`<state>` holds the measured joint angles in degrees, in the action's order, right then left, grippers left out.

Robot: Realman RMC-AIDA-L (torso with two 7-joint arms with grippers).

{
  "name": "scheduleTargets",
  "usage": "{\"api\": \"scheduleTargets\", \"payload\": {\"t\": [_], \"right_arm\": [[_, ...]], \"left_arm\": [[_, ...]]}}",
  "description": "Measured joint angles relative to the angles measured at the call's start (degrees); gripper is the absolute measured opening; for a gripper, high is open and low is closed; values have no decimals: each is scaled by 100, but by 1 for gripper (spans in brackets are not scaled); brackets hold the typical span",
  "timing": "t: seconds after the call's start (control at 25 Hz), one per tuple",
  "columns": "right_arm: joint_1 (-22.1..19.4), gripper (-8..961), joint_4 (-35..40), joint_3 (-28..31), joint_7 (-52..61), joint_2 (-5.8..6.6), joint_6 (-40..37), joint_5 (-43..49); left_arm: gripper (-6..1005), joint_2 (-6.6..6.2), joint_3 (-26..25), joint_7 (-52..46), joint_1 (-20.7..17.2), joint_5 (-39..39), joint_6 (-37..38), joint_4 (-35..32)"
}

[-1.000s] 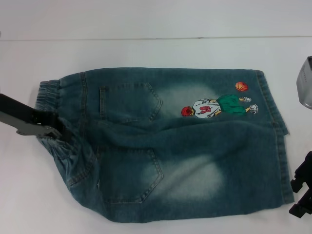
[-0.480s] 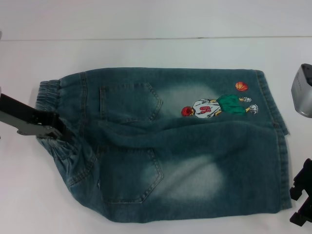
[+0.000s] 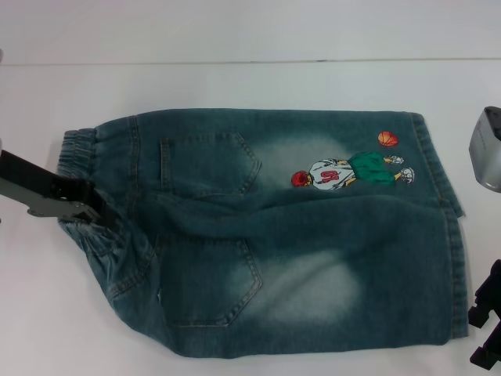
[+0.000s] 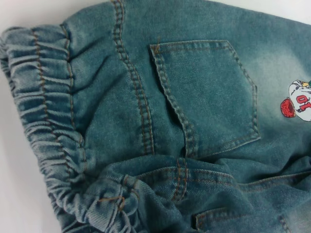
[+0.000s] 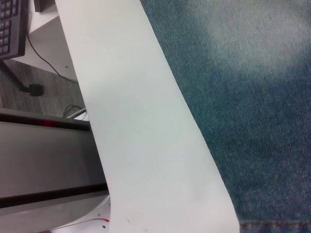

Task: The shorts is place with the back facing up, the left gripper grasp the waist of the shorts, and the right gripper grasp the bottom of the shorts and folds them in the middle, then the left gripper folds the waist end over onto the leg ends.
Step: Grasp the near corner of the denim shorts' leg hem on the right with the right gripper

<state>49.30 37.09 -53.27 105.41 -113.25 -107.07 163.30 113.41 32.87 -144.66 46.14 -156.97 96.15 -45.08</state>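
Here, left gripper [image 3: 92, 213] clamped on the waist [image 3: 84, 188] of the shorts [image 3: 297, 243], right gripper [image 3: 487, 329] open.

The shorts [image 3: 297, 235] are faded blue-green denim with pale washed patches, orange stitching and a red-green-white embroidered player.

My work lies on a plain white table [image 3: 250, 82]. Past its edge I see grey floor [image 5: 34, 99], a black cable [image 5: 43, 58] and a keyboard [image 5: 12, 29].
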Motion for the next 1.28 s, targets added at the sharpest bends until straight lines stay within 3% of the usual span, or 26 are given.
{"api": "scheduleTargets", "payload": {"t": [0.44,1.28], "right_arm": [[-1,786,0,-10,20,38,-16,9],[-26,778,0,19,29,-55,300,-2]], "left_arm": [[33,-5,0,0,0,0,-23,14],[33,-2,0,11,2,0,-63,132]]}}
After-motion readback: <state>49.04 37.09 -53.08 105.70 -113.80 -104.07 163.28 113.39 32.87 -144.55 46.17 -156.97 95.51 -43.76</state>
